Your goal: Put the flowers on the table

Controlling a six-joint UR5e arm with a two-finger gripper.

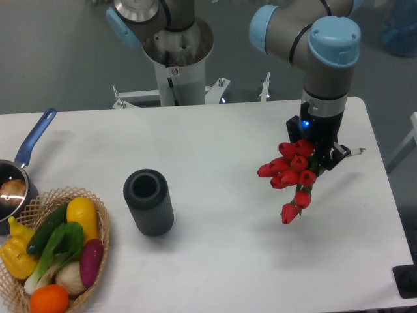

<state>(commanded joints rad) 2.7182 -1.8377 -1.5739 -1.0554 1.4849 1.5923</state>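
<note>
The flowers (290, 172), a bunch of red tulip buds, hang over the right part of the white table (221, 261). Their green stems run up and to the right into my gripper (328, 155), which is shut on them. One stem end pokes out to the right of the fingers. The lowest bud dangles well above the tabletop. The gripper's fingertips are largely hidden behind the buds and the wrist.
A dark cylinder (149, 201) stands upright left of centre. At the front left a wicker basket (99, 248) holds colourful vegetables. A blue-handled saucepan (19, 171) sits at the left edge. The robot base (177, 59) rises behind the table.
</note>
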